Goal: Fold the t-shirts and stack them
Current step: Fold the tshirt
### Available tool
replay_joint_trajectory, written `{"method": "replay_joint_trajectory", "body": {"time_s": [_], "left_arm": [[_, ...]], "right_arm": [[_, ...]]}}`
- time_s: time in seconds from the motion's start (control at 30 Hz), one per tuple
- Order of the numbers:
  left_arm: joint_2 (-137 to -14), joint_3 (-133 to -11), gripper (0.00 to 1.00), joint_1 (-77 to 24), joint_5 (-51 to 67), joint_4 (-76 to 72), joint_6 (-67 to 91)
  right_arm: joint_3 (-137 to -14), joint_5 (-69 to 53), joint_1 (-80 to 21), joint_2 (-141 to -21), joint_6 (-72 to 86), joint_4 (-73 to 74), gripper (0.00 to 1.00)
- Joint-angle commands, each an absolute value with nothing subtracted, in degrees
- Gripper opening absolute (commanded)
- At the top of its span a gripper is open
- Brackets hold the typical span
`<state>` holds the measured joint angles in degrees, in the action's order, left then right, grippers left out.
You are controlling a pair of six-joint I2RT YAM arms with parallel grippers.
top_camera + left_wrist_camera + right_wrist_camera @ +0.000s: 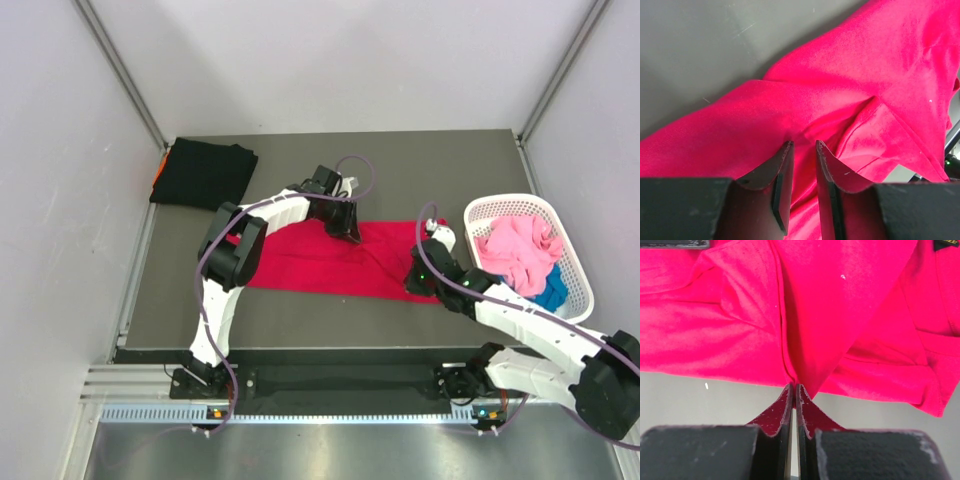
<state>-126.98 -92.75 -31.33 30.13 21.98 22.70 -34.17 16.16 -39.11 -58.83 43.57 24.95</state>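
Top view, with 12 o'clock at the far side of the dark grey matte table [420,170]. The bright red cloth t-shirt [300,265] lies flat at the table's centre, its long axis running from 9 to 3 o'clock.

The left gripper [347,232] is at the garment's 12 o'clock edge. The right gripper [418,283] is at its 4 o'clock corner, near the white plastic lattice basket [505,199].

The basket stands at the table's 3 o'clock edge. It holds a crumpled pink cloth shirt [515,248] lying over a blue cloth shirt [552,290].

A folded black cloth shirt [205,175] fills the 10 o'clock corner, with a sliver of orange cloth [159,172] showing at its 9 o'clock edge.

Bare table lies open from 12 to 2 o'clock beyond the red garment. A narrower strip runs along the 6 o'clock edge.

Left wrist view: the left gripper [803,145] has its jaws a narrow gap apart, tips at a raised crease of the red t-shirt [855,75]. Whether a fold is nipped between them cannot be told. Bare table [715,50] borders the cloth at 10 o'clock.

Right wrist view: the right gripper [794,386] is clenched on the edge of the red t-shirt [840,300], and the cloth draws to a point at the tips. Grey table [690,400] shows at 9 and 3 o'clock of the fingers.
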Motion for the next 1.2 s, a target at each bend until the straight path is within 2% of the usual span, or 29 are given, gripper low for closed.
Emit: {"method": "replay_joint_trajectory", "body": {"time_s": [0.0,0.7,0.73,0.8,0.93,0.97,1.03,1.17], "left_arm": [[-124.01,-91.67,0.29,-31.11,29.53,22.85,21.62],[-123.05,-89.65,0.3,-31.03,26.46,22.5,21.71],[-122.96,-89.91,0.3,-31.03,26.37,22.94,21.71],[-122.78,-90.52,0.3,-31.03,26.19,23.99,21.45],[-121.56,-93.33,0.3,-30.85,24.26,27.94,20.83],[-120.86,-93.77,0.3,-30.76,23.3,29.52,21.0],[-120.15,-94.48,0.3,-30.15,22.24,30.67,21.09],[-117.69,-93.43,0.3,-28.39,19.26,32.51,21.88]], "right_arm": [[-35.07,17.4,-40.87,-56.87,43.42,24.52,0.0],[-30.33,20.65,-43.94,-60.47,47.64,20.66,0.01],[-30.41,21.0,-43.86,-60.56,47.55,20.48,0.02],[-32.41,21.44,-43.86,-60.82,46.5,21.79,0.14],[-39.71,22.32,-43.68,-60.2,43.08,26.1,0.31],[-41.03,22.41,-42.64,-60.21,41.41,26.8,0.38],[-43.76,22.5,-41.14,-60.82,39.65,27.6,0.4],[-45.97,20.31,-31.14,-62.75,34.9,26.11,0.42]]}}
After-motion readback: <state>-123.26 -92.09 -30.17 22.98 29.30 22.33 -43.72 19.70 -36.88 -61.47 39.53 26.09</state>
